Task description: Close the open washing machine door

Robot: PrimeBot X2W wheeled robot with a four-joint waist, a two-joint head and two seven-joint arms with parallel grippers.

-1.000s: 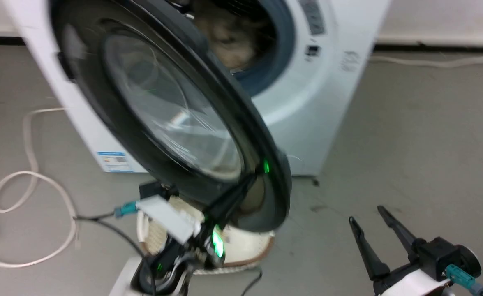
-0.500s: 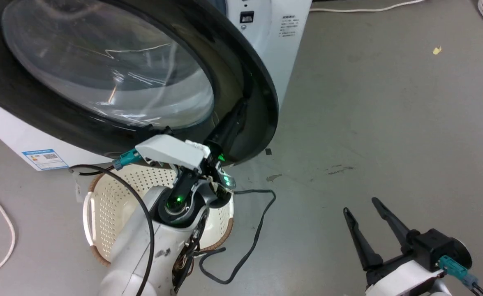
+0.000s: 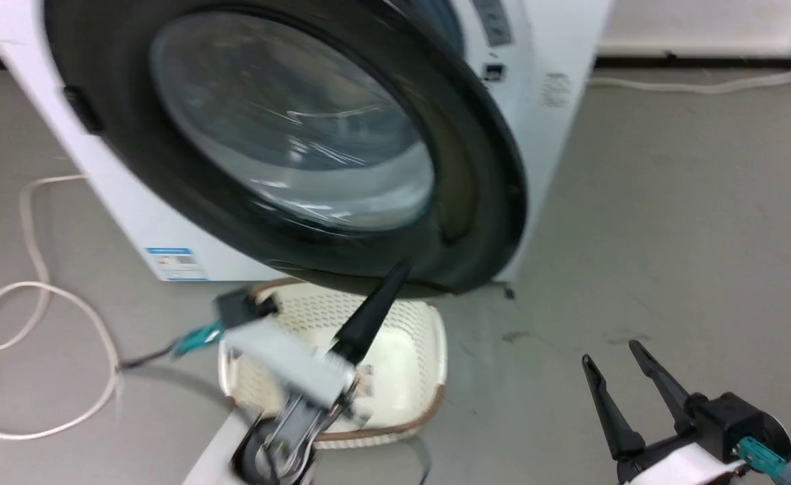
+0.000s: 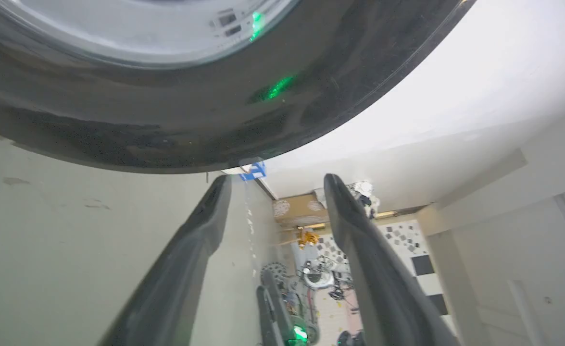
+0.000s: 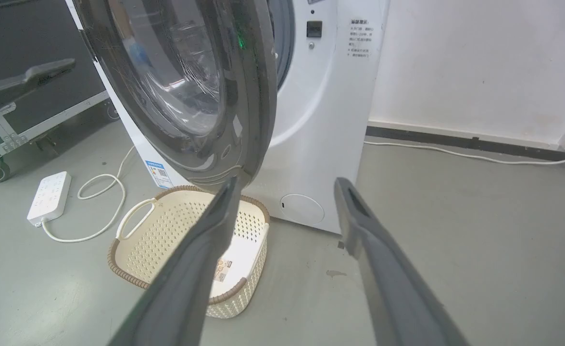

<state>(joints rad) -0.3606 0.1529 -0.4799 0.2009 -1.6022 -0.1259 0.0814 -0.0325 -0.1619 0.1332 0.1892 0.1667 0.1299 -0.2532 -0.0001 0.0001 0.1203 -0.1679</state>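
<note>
The washing machine door [image 3: 287,135], glossy black with a bulging glass window, stands ajar in front of the white washing machine [image 3: 557,87]. The right wrist view shows the door [image 5: 191,86] nearly edge-on, with a gap between it and the machine front [image 5: 325,120]. My left gripper [image 3: 398,269] points up at the door's lower rim. In its own view the left gripper [image 4: 277,179] is open and holds nothing. Its tips are just under the door rim [image 4: 167,139], and I cannot tell whether they touch it. My right gripper [image 3: 610,353] is open over the floor at the lower right, well away from the door.
A cream perforated basket [image 3: 402,337] sits on the floor under the door, also in the right wrist view [image 5: 186,240]. A white cable [image 3: 31,303] loops on the floor at left, beside a power strip [image 5: 49,197]. A round cap [image 5: 301,209] is low on the machine.
The head camera has shifted between frames. The door has swung closer to the machine and now hides the drum. My left gripper has come off the door's outer face and sits below its lower edge.
</note>
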